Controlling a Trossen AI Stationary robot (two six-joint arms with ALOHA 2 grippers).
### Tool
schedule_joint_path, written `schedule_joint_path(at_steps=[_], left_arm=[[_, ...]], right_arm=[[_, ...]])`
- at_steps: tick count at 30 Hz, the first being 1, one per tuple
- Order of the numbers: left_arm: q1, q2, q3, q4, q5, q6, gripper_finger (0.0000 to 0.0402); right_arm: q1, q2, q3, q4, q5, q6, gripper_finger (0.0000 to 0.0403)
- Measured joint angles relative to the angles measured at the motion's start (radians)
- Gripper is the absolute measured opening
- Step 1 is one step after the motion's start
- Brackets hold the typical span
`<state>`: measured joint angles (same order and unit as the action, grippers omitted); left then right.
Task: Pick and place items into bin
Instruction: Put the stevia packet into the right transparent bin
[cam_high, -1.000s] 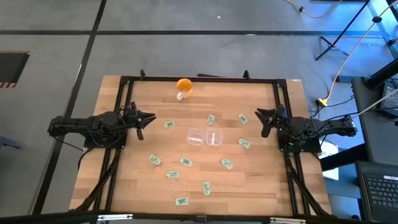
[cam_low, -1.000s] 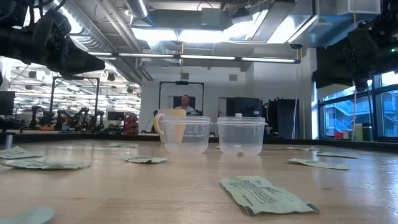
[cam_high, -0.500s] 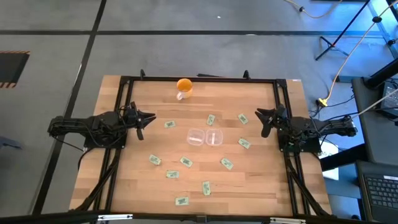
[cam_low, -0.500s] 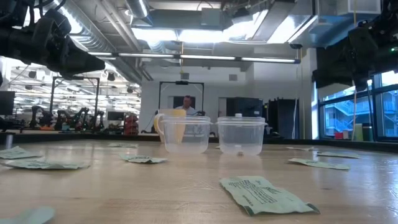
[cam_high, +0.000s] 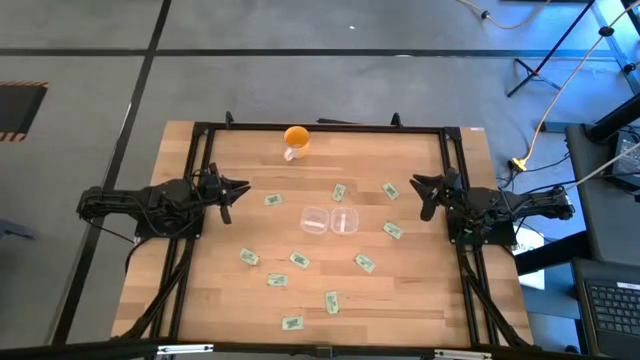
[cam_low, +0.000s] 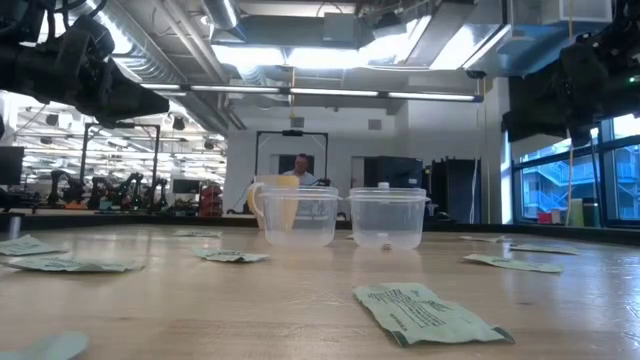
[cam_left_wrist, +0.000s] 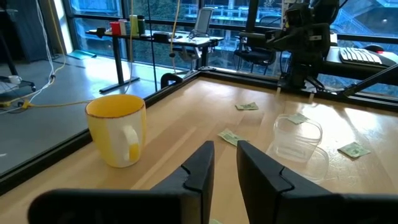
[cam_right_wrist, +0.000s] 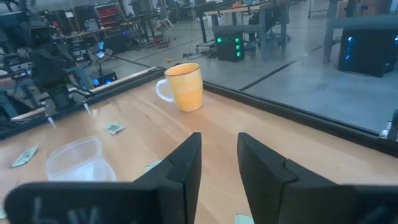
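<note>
Packets (cam_high: 301, 260) lie scattered on the bench (cam_high: 260, 230), well apart from both pincers, around two clear bins (cam_high: 330, 221). Left pincer (cam_high: 237, 190) and right pincer (cam_high: 418, 187) hover at opposite edges, fingers parted, grasping nothing.

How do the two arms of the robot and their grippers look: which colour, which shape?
Both arms are black and jointed. The left gripper and the right gripper each end in two dark, flat, blocky fingers with angled tips. Loose black cables show on the arms.
</note>
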<state>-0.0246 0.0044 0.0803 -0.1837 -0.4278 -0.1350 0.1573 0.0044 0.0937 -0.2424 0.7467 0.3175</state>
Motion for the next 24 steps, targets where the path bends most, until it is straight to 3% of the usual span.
schedule_joint_path(at_steps=[4, 10, 19, 24], left_arm=[[0.000, 0.000, 0.000, 0.000, 0.000, 0.000, 0.0066], [0.000, 0.000, 0.000, 0.000, 0.000, 0.000, 0.0063], [0.000, 0.000, 0.000, 0.001, -0.029, 0.065, 0.0063], [0.000, 0.000, 0.000, 0.001, -0.095, 0.071, 0.0062]], right_arm=[[0.000, 0.001, 0.000, 0.035, -0.139, -0.058, 0.0106], [0.000, 0.102, 0.064, 0.004, -0.207, -0.037, 0.0106], [0.000, 0.516, 0.280, -0.220, -0.394, 0.149, 0.0106], [0.000, 0.741, 0.324, -0.234, -0.466, 0.202, 0.0106]])
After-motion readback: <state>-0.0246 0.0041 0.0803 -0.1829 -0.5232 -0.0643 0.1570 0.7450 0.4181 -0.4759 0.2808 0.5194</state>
